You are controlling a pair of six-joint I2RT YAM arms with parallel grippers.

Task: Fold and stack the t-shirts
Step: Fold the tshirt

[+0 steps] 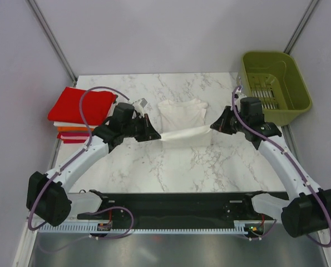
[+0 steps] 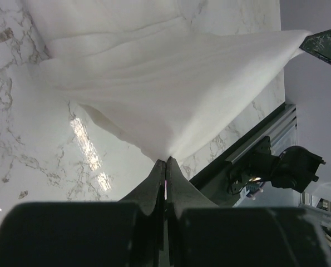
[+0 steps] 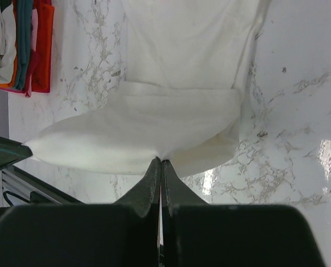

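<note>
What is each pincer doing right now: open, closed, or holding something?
Left pincer: closed, holding one corner of the white t-shirt.
Right pincer: closed, holding the other corner of the same shirt.

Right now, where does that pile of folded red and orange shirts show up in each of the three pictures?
Top external: the folded pile sits at the left, on the far left corner of the table.
Left wrist: not in it.
Right wrist: the folded pile is in the upper left corner.
Shared landmark: the white t-shirt, near the middle of all three views.
</note>
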